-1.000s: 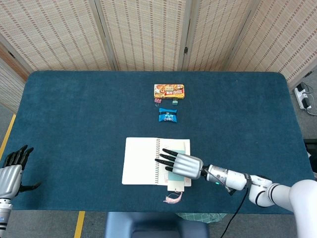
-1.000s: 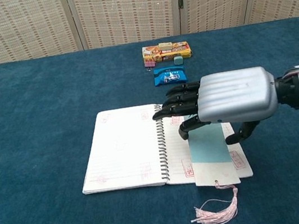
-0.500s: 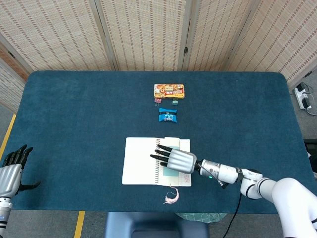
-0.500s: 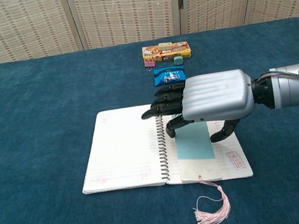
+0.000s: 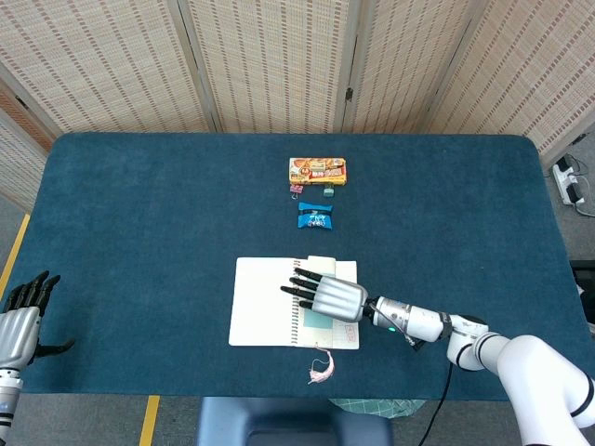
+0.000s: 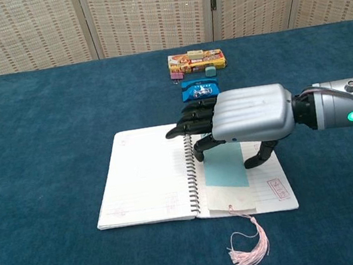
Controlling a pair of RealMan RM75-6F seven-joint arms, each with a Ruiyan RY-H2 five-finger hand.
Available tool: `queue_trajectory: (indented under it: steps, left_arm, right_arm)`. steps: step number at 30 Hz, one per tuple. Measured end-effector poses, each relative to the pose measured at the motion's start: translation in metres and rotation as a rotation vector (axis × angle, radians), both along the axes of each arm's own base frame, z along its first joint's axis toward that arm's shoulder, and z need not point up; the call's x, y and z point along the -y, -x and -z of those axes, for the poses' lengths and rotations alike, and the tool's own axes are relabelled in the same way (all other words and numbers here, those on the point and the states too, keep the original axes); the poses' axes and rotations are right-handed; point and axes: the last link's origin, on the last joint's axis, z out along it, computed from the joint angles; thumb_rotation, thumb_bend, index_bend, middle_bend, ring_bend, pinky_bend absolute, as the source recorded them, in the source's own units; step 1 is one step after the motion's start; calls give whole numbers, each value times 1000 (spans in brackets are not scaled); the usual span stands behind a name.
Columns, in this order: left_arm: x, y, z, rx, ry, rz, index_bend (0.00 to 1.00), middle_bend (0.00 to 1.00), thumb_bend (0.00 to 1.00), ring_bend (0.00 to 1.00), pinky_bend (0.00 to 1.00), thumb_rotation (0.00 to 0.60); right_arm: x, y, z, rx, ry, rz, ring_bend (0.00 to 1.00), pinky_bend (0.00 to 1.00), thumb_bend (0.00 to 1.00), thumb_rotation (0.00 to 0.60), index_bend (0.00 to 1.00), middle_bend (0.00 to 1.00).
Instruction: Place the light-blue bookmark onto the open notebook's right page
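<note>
Left hand (image 5: 20, 325) sits far off beyond the notebook's left page, at the table's near-left corner, its dark fingers apart and nothing in them. It shows only in the head view.

Next comes the open spiral notebook (image 6: 145, 181) on the dark blue tablecloth (image 6: 43, 140), left page bare, wire binding down the middle.

Over the right page (image 6: 276, 187) hangs the right hand (image 6: 229, 124), palm down, fingers stretched flat and pointing across the binding toward the left page. Beneath it lies the light-blue bookmark (image 6: 225, 167), flat on the right page, its middle hidden under the palm. The thumb (image 6: 262, 154) reaches down beside the bookmark's right edge. Whether the fingers pinch the bookmark, press it, or merely hover over it cannot be told from either view. The pink tassel (image 6: 249, 250) trails off the notebook's near edge onto the cloth.

Beyond the notebook's far edge lie a blue snack packet (image 6: 200, 89), then a small purple clip (image 6: 177, 76), a pale green one (image 6: 210, 71) and an orange snack box (image 6: 196, 59).

Judged from here, the bookmark looks placed, so the risk is in letting go. If a fingertip or the thumb is in contact with the card, lifting or pulling the hand sideways could drag it askew or off the page. The low fingers could also snag the binding and shift the notebook itself.
</note>
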Motion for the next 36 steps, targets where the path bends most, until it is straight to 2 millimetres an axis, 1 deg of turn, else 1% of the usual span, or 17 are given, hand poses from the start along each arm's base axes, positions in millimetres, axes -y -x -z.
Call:
queue_trajectory:
  steps: [16,28,36]
  left_arm:
    - [0,-1,2,-3,2,-1,32,0,106,0,0,600]
    - [1,-4,4,-12,6,8,31,0,105,0,0,600]
    - [4,-8,6,-9,9,10,35,0,121,0,0,600]
  right_arm:
    - [2,1,0,-7,0,-1,7,0,248,600,414,0]
    - [-1,1,-2,4,2,-26,0,0,246,600,414,0]
    - [-3,2,-3,-5,12,-27,0,0,232,600,371,0]
